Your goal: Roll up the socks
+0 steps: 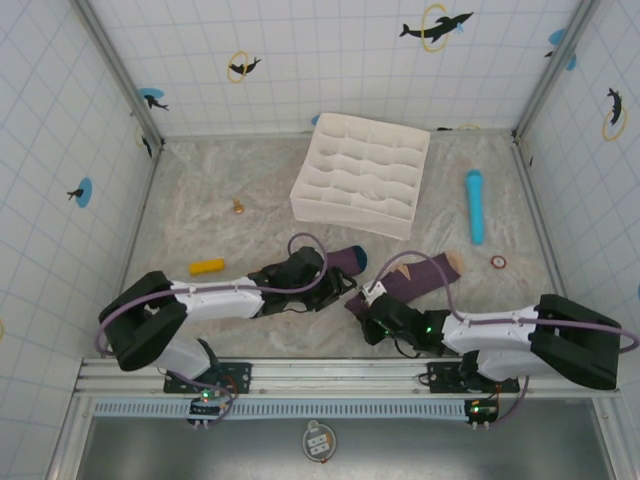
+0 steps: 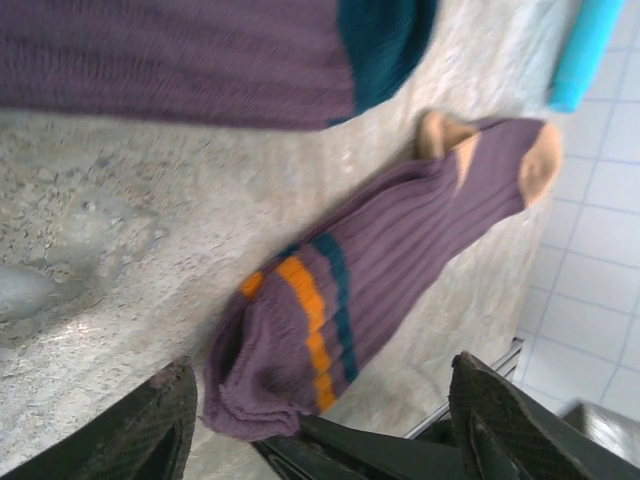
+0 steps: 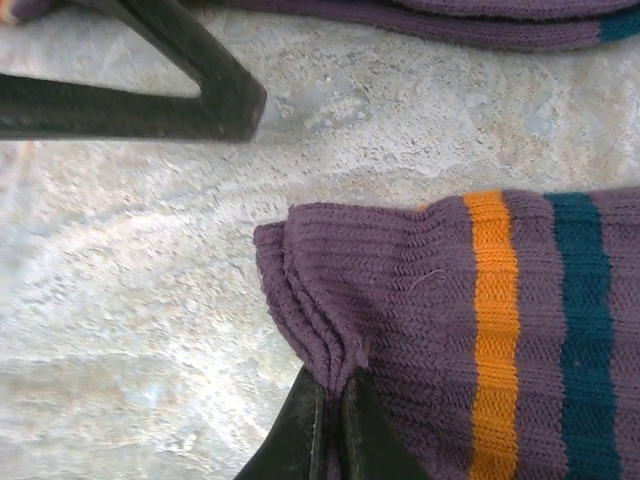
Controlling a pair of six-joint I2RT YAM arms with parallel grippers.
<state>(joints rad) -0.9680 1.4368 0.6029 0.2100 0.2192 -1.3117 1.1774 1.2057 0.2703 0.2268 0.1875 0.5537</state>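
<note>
Right pincer (image 3: 333,385) clenched on cuff of striped sock (image 3: 480,330); left pincer (image 2: 322,370) released.

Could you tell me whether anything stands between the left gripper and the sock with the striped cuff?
Nothing loose does: only bare table lies between the open left gripper and the striped-cuff sock. The right gripper, however, is shut on the cuff's edge and crowds that end.

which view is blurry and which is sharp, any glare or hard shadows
Left wrist: soft and smeared, worst on the turquoise tube and tiles at the right; the striped sock is clearer. Right wrist: sharp, the knit of that sock's cuff reads stitch by stitch. Top external: even light on the table, faint shadows, no glare.
</note>
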